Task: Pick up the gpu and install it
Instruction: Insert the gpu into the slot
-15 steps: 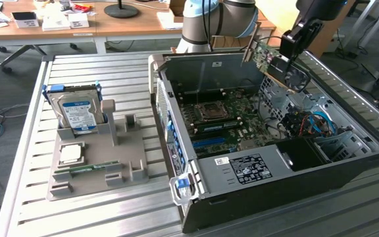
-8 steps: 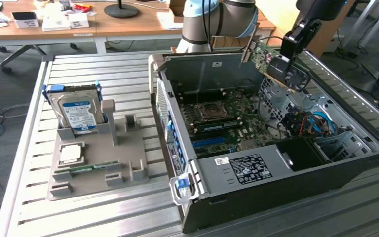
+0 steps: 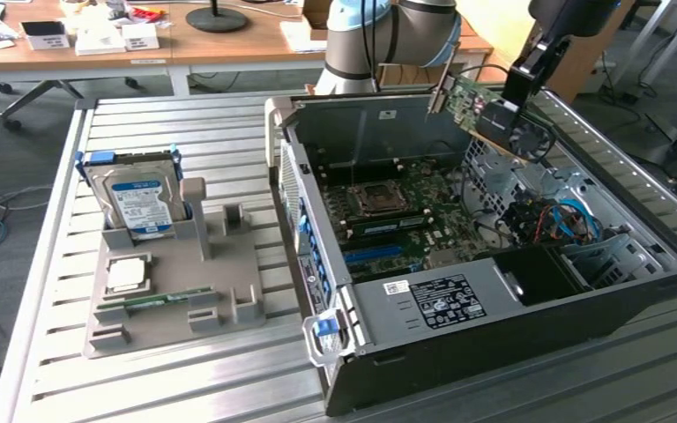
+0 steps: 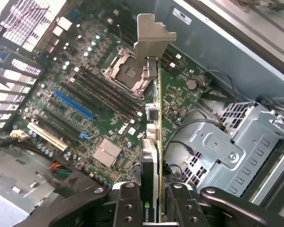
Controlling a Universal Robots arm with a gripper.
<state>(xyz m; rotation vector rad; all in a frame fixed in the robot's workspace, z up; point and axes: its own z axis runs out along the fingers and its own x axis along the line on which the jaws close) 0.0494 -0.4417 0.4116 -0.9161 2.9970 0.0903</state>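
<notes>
One black gripper [image 4: 154,196], jaws partly closed on one thin green gpu card [image 4: 152,124] with a silver bracket, holds it above one open black computer case [image 3: 492,352].

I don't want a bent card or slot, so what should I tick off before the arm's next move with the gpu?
1. Grip: claw shut on the gpu across both faces: ok.
2. Clearance: gpu held above the open computer case, touching nothing: ok.
3. Slot: blue slot on the motherboard holds no card: ok.
4. Alignment: card edge parallel to the blue slot: not ok, it runs at an angle.
5. Rear fit: bracket matched to its opening: cannot tell.
</notes>
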